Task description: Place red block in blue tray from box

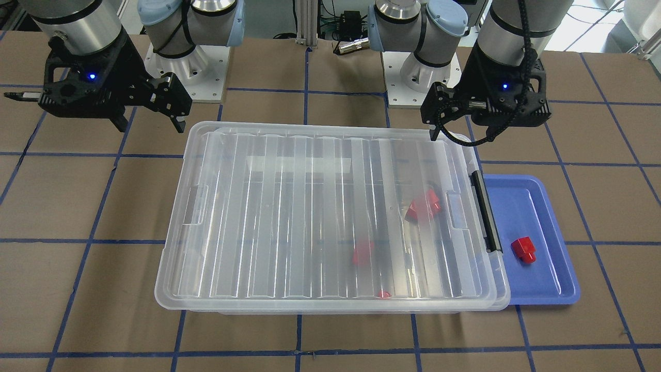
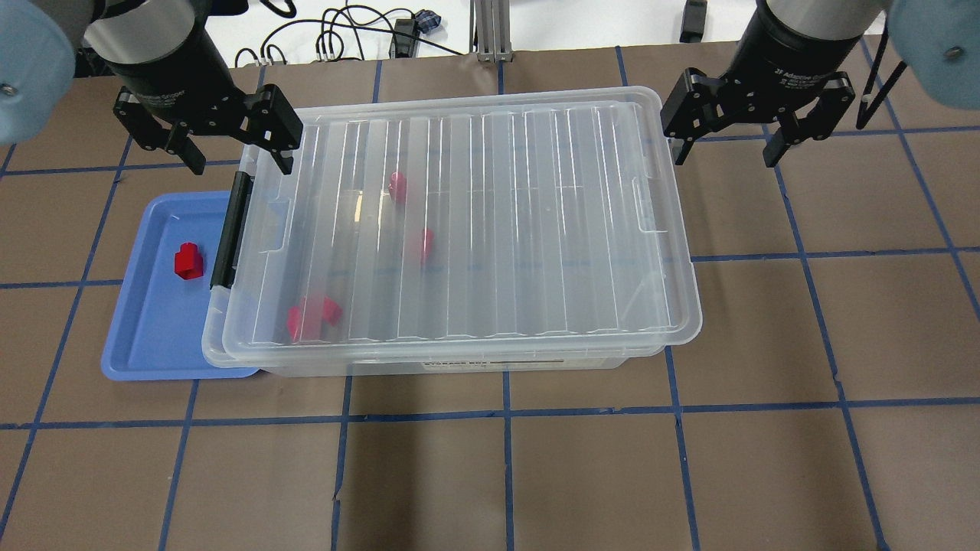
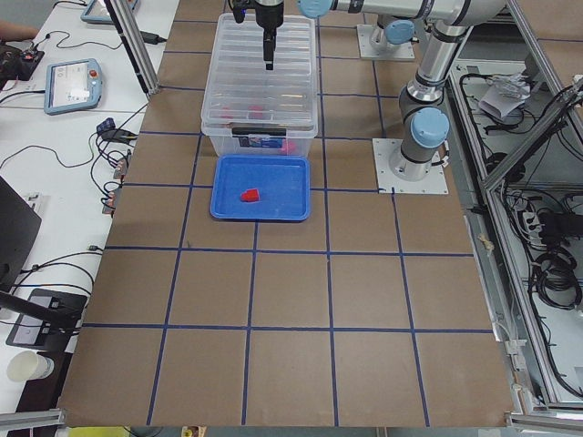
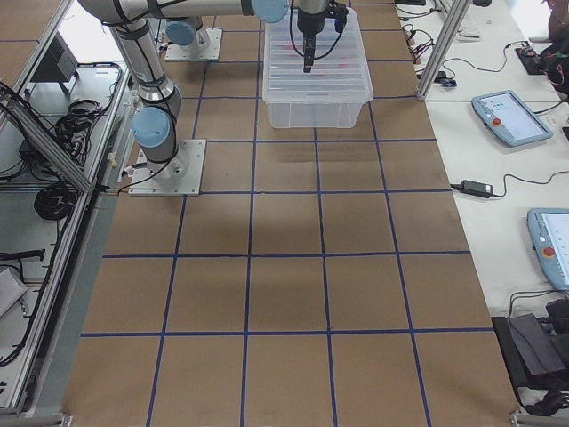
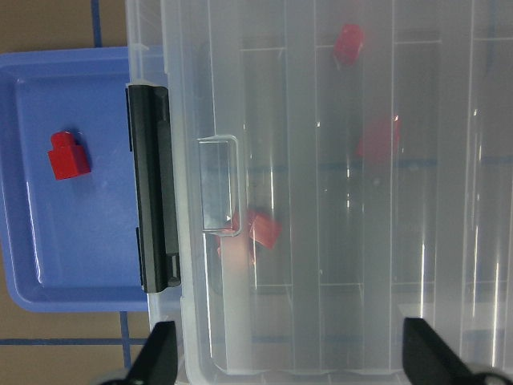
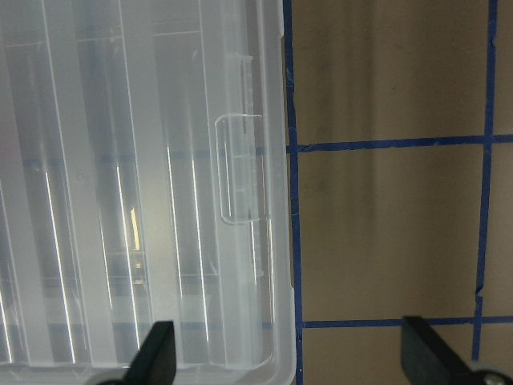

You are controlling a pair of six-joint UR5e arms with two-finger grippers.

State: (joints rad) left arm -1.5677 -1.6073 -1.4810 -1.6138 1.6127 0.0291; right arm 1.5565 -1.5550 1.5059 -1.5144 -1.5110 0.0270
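Note:
The box is a clear bin with its ribbed lid on, and a black latch bar at the end by the blue tray. One red block lies in the tray, also in the left wrist view. Several red blocks show blurred through the lid. My left gripper is open and empty above the box's far corner by the latch. My right gripper is open and empty over the table just beyond the box's other end.
The brown table carries a grid of blue tape lines. The box overlaps the tray's inner edge. Cables and a rail lie beyond the table's far edge. Both arm bases stand behind the box in the front-facing view.

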